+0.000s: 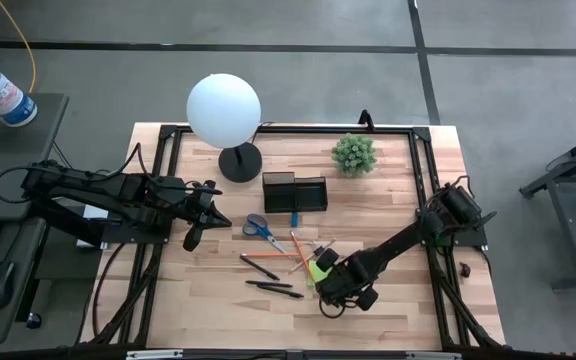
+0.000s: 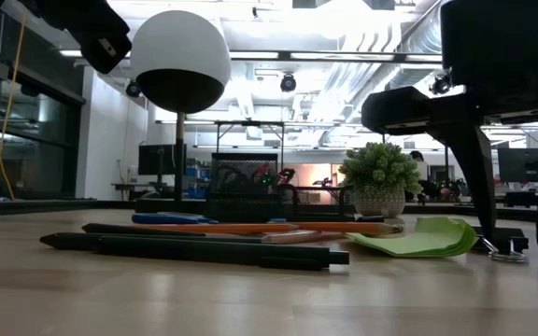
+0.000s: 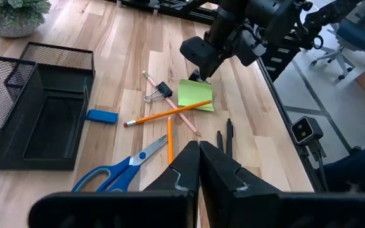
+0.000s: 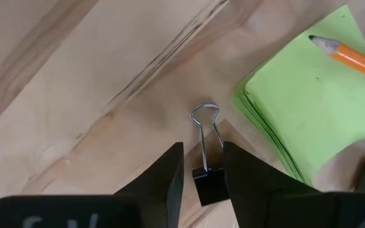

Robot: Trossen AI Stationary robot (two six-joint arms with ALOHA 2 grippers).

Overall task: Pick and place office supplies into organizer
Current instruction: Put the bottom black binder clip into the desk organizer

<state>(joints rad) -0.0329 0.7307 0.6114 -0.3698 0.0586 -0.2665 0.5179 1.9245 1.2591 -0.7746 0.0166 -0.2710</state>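
Black and small, a binder clip [image 4: 208,182] sits on the wooden table [image 1: 388,300] right between the right gripper's [image 4: 203,166] two dark fingers, which stand apart on either side of it; its silver wire handle points away from the gripper, and whether the fingers touch the clip cannot be told. Just beside the gripper, on the far side of one finger, lies the lime-green sticky-note pad [image 4: 303,95], with an orange pencil's [image 4: 350,57] sharpened tip resting on its top.

In the high view this right gripper [image 1: 330,290] hangs low over the table's near half. Beyond it, past the crossed orange pencils [image 3: 170,114], stands the black mesh organizer [image 1: 294,192], and the blue-handled scissors [image 1: 260,229] lie between the two arms. Three black pens [image 1: 273,288] lie near the gripper, toward the left arm.

Well apart from the clip, the left gripper [image 1: 194,236] waits above the table near the scissors with its fingers pressed together on nothing. A small blue eraser-like block [image 3: 102,116] lies beside the organizer.
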